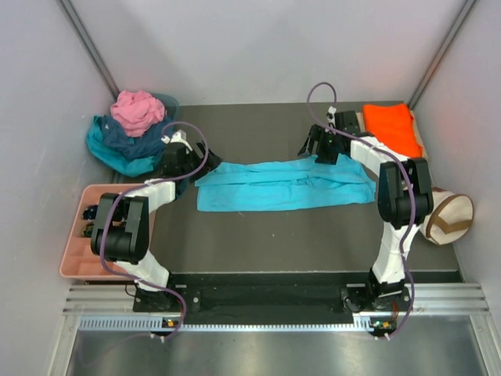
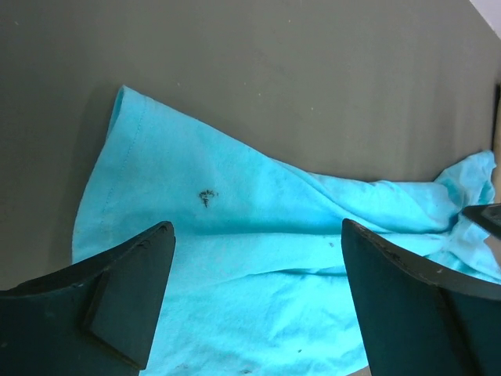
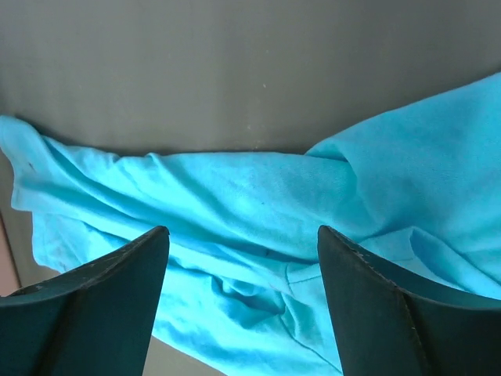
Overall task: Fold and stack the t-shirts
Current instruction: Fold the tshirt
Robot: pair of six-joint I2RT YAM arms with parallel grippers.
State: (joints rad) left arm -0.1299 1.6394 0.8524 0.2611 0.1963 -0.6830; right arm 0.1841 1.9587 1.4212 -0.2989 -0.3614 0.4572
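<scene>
While left claw point(image 2: 257, 229) and right claw point(image 3: 243, 231) hang released above the half-folded turquoise shirt point(image 1: 282, 186), one orange shirt point(image 1: 389, 128) lies folded and the shirt heap point(image 1: 133, 131) waits.

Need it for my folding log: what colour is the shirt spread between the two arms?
Bright turquoise; the t-shirt shows best in the top external view.

spread t-shirt point(image 1: 282, 186) centre, pile point(image 1: 135, 129) back-left, folded t-shirt point(image 1: 390, 128) back-right

on the table point(image 1: 258, 243) lie a turquoise t-shirt point(image 1: 282, 185), an orange t-shirt point(image 1: 389, 127), a shirt heap point(image 1: 131, 129) and a cream bag point(image 1: 448, 219).
</scene>
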